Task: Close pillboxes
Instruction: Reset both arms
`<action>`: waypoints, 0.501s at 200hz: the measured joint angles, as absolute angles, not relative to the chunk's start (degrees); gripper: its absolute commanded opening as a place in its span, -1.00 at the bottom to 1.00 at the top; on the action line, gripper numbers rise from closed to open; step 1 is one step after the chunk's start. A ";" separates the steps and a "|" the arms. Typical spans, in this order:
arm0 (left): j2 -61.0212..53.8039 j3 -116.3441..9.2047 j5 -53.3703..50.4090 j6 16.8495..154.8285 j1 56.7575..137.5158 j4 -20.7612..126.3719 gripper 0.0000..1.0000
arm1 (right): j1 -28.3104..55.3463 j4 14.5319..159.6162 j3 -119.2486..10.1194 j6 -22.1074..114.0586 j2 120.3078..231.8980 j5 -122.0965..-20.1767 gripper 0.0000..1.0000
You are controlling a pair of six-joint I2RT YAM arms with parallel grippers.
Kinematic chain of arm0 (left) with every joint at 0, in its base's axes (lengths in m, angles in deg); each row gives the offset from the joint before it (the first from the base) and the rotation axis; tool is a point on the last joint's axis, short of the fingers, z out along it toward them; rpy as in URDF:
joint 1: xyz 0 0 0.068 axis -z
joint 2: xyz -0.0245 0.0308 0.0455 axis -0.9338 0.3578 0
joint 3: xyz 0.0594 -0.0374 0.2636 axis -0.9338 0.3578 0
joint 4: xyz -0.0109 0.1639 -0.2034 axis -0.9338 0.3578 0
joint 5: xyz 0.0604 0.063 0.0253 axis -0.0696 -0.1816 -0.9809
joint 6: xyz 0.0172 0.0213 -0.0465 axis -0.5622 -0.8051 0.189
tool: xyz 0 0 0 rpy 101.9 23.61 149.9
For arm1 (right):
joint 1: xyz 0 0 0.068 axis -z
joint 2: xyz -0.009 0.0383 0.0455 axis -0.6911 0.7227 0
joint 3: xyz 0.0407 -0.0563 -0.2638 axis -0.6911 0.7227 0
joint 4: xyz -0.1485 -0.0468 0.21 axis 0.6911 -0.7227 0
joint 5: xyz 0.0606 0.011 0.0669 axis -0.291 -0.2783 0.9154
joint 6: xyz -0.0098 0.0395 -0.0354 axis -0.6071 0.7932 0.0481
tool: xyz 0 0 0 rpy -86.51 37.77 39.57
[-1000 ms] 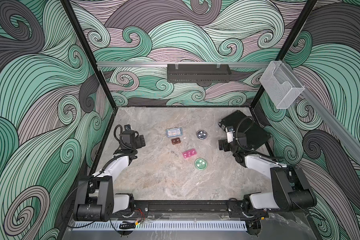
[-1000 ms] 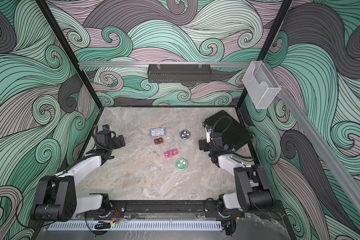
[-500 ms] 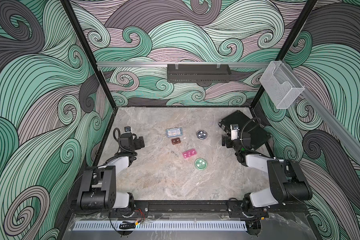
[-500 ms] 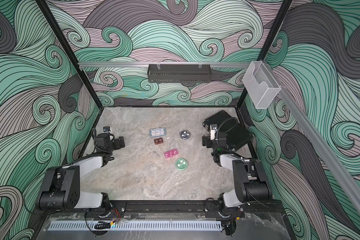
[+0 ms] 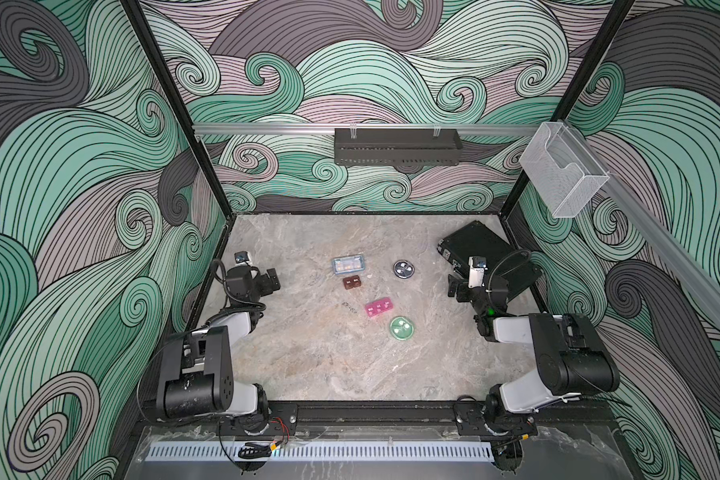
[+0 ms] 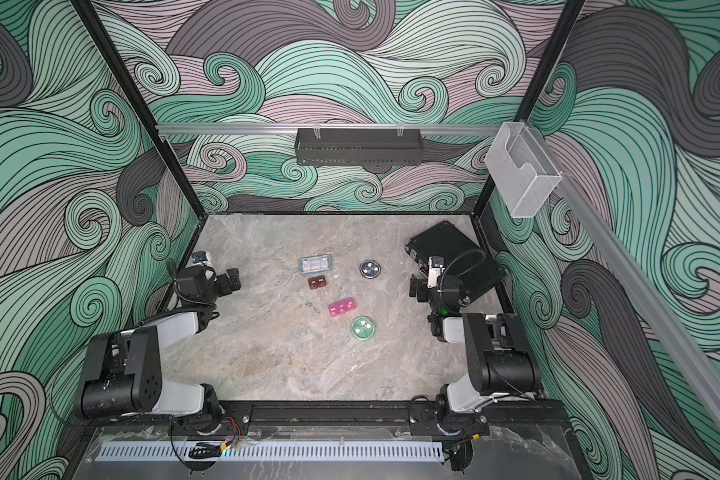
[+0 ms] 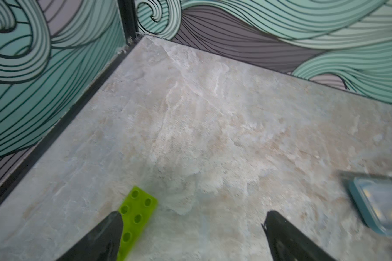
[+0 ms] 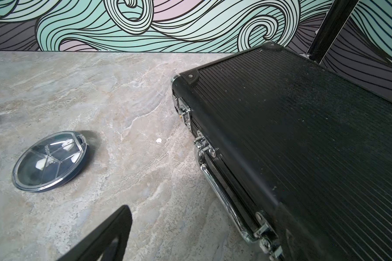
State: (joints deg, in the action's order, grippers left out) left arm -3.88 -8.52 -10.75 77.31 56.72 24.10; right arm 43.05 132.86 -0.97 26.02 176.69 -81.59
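Five pillboxes lie mid-table in both top views: pale blue rectangle (image 5: 348, 264) (image 6: 315, 264), brown two-cell (image 5: 352, 283), pink three-cell (image 5: 379, 307), round green (image 5: 402, 328), and round dark blue (image 5: 404, 269). The dark blue one (image 8: 51, 161) has its clear lid lying flat. My left gripper (image 5: 267, 282) (image 7: 192, 217) hovers open at the left side, empty, with the pale blue box (image 7: 380, 208) off to one side. At the right, my right gripper (image 5: 454, 286) (image 8: 197, 217) is open and empty, one finger (image 8: 120, 217) showing beside the black case.
A large black flat case (image 5: 487, 257) (image 8: 303, 146) lies at the back right, close against my right gripper. A lime green studded brick (image 7: 134, 217) rests by my left finger. Patterned walls close in the table on three sides.
Both arms have shifted only slightly. The grippers stay open near the table sides. The pillboxes have not moved.
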 measured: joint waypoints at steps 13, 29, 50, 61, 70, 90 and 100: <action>-2.18 -7.40 -8.89 77.42 55.24 22.57 0.97 | 43.05 132.95 -0.97 26.04 176.69 -81.57 0.98; -2.05 -7.36 -7.62 77.18 55.89 23.86 0.97 | 43.05 133.08 -0.97 26.04 176.69 -81.53 0.99; -1.35 -6.79 -8.78 75.32 59.32 19.95 0.97 | 43.10 133.08 -0.97 26.04 176.69 -81.53 0.98; 0.95 -5.63 -9.22 74.01 61.35 14.62 0.98 | 43.10 133.10 -0.97 26.04 176.69 -81.51 0.99; 1.78 -5.02 -9.46 73.57 62.49 14.44 0.97 | 43.10 133.10 -0.97 26.04 176.69 -81.51 0.99; 1.67 -4.91 -10.77 73.07 62.88 15.97 0.97 | 43.10 133.10 -0.97 26.04 176.69 -81.51 0.98; 1.62 -4.98 -11.19 72.89 62.88 15.54 0.97 | 43.10 133.10 -0.97 26.07 176.69 -81.51 0.99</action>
